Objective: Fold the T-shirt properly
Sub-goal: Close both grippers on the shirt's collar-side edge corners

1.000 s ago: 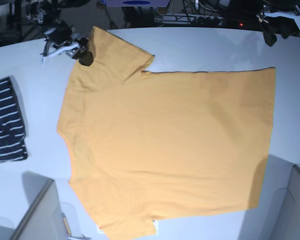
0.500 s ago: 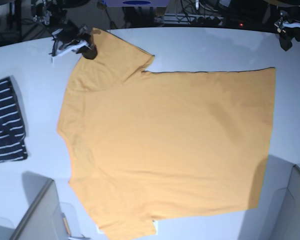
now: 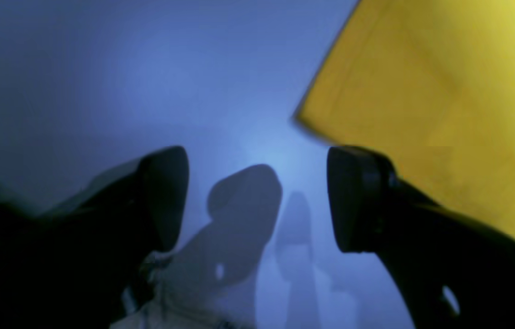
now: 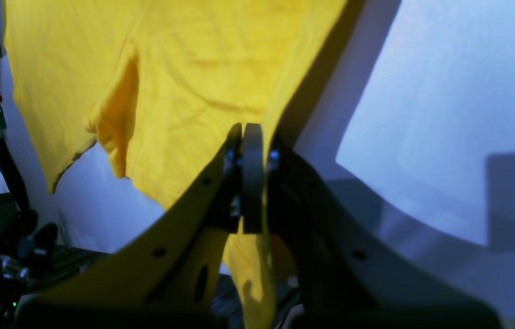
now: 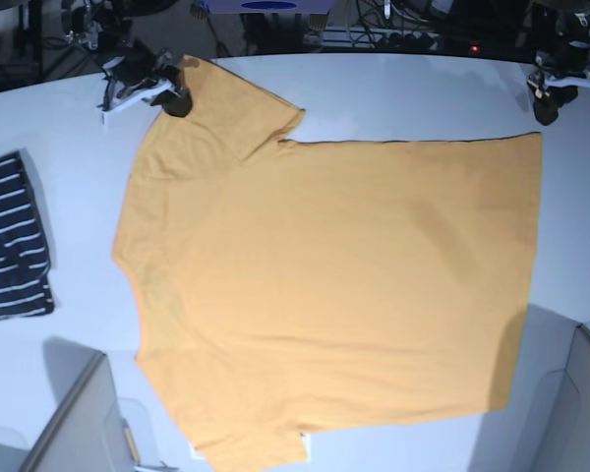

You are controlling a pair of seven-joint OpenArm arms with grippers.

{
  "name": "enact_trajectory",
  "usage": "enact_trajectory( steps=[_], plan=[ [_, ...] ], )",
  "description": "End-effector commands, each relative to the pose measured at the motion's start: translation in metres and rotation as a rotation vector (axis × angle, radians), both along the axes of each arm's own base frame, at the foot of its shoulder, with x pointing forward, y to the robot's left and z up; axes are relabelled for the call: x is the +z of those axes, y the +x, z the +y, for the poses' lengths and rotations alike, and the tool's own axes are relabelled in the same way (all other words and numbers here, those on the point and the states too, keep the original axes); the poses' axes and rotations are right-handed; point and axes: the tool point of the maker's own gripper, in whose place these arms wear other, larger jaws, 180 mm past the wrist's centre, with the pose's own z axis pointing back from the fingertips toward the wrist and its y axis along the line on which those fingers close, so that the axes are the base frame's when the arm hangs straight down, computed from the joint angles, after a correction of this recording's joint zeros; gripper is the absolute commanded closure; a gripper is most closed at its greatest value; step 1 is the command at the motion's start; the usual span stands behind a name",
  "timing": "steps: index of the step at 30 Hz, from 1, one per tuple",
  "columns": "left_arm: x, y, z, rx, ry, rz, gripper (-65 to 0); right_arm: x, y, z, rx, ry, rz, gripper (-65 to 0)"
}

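The orange-yellow T-shirt (image 5: 324,285) lies spread flat on the white table (image 5: 413,93), with its sleeves toward the left of the base view. My right gripper (image 5: 173,94) sits at the far-left sleeve corner. In the right wrist view the right gripper (image 4: 246,137) is shut on the edge of the T-shirt (image 4: 184,82), and the cloth rises to the pads. My left gripper (image 5: 549,101) hovers just beyond the far-right hem corner. In the left wrist view the left gripper (image 3: 257,196) is open over bare table, with the T-shirt's corner (image 3: 444,91) beside the right finger.
A dark navy white-striped garment (image 5: 15,241) lies folded at the table's left edge. Grey panels stand at the near-left (image 5: 74,423) and near-right (image 5: 580,393) corners. Rigs and cables crowd the space behind the far edge.
The right gripper has shut on the sleeve edge. The left gripper has shifted near the far-right hem corner, still open.
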Motion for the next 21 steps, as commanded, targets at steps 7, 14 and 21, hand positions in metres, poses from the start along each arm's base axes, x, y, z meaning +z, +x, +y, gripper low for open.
enact_trajectory(
  steps=[7, 14, 21],
  plan=[
    [-0.020, 0.024, -0.009, -0.013, -0.119, 0.006, -44.8, -0.001, -0.003, -0.003, 0.007, -0.016, 0.013, 0.0],
    [-0.042, 0.043, -0.048, -0.110, -0.194, 0.036, -44.8, 0.000, -0.002, -0.004, 0.006, -0.017, 0.011, 0.0],
    [-0.056, 0.048, -0.054, -0.078, -0.257, 0.029, -44.8, 0.000, -0.002, -0.005, 0.003, -0.019, 0.011, 0.0]
  ],
)
